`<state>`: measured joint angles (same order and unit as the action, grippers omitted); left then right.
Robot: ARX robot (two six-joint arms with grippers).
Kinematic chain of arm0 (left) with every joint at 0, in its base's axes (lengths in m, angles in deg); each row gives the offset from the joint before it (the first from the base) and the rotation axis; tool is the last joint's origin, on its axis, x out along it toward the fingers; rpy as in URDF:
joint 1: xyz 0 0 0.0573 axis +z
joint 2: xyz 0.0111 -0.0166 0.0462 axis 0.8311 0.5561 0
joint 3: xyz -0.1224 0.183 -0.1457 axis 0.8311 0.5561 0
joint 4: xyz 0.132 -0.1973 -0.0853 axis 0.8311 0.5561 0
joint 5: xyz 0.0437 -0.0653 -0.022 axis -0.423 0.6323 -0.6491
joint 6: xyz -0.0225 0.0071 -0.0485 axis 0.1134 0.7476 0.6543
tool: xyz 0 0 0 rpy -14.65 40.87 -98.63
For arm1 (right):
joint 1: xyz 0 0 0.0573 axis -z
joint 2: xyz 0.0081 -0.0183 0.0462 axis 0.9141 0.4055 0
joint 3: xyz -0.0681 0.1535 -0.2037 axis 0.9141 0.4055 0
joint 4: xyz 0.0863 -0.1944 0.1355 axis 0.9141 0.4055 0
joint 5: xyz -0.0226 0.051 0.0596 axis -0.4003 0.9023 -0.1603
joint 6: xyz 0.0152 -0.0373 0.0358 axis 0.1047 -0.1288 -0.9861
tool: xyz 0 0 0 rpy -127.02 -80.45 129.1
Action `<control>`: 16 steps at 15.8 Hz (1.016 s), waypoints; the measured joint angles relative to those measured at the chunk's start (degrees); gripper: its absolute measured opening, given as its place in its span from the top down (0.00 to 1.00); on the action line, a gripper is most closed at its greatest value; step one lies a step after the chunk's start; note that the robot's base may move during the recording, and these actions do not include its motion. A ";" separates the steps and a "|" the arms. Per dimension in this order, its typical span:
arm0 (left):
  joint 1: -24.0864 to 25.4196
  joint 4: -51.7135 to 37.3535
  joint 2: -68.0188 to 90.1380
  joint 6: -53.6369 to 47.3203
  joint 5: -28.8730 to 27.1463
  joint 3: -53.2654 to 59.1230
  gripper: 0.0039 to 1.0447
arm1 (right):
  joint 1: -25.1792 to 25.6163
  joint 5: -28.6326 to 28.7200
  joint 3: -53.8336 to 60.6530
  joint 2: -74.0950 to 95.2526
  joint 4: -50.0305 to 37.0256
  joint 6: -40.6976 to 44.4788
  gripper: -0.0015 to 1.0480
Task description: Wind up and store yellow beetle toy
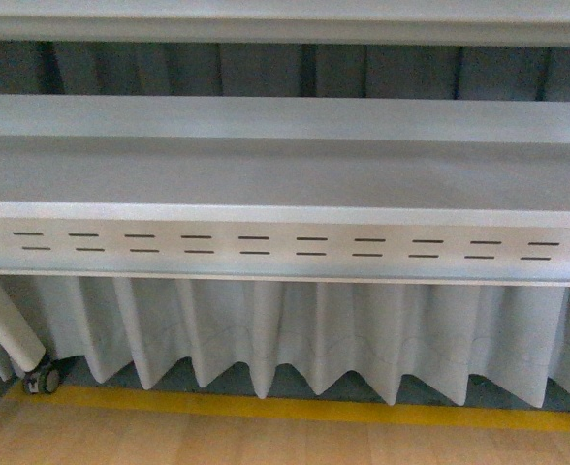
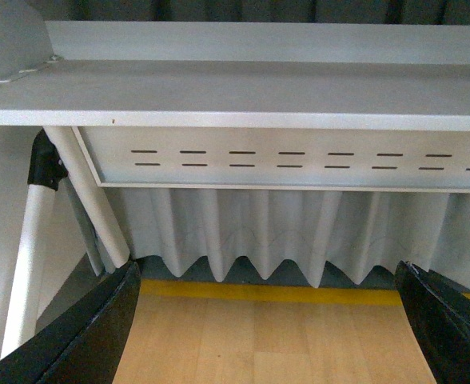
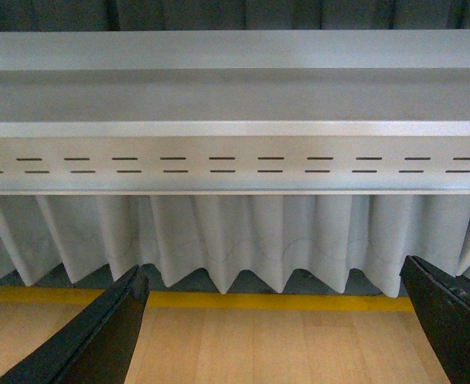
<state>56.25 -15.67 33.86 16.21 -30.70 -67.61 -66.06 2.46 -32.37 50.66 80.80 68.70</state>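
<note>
The yellow beetle toy is out of view in every picture. My left gripper (image 2: pixel 271 320) is open, its two black fingers (image 2: pixel 91 332) standing wide apart over bare wooden floor with nothing between them. My right gripper (image 3: pixel 275 320) is open too, its black fingers (image 3: pixel 99 336) spread over the same wooden floor, empty. Neither arm shows in the front view.
A grey metal table (image 1: pixel 285 170) with a slotted front rail (image 1: pixel 285 247) fills the view ahead. A white pleated curtain (image 1: pixel 304 339) hangs beneath it. A yellow floor stripe (image 1: pixel 295 407) runs along its foot. White table legs (image 2: pixel 27 264) and a caster (image 1: pixel 43 378) stand at the left.
</note>
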 joint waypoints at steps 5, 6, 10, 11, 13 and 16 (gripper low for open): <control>0.00 0.00 0.00 0.00 0.00 0.00 0.06 | 0.00 0.00 0.00 0.00 -0.02 0.00 0.06; 0.00 0.00 0.00 0.00 0.00 0.00 0.06 | 0.00 0.00 0.00 0.00 -0.02 0.00 0.06; 0.00 0.00 0.00 0.00 0.00 0.00 0.06 | 0.00 0.00 0.00 0.00 -0.02 0.00 0.06; 0.00 0.00 0.00 0.00 0.00 0.00 0.06 | 0.00 0.00 0.00 0.00 -0.02 0.00 0.06; 0.00 0.00 0.00 -0.02 0.00 0.00 0.06 | 0.00 0.00 0.00 0.00 -0.02 0.00 0.06; 0.00 0.00 0.00 0.00 0.00 0.00 0.06 | 0.00 0.00 0.00 0.00 -0.02 0.00 0.06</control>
<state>56.25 -15.67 33.86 16.21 -30.70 -67.61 -66.06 2.46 -32.37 50.66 80.78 68.70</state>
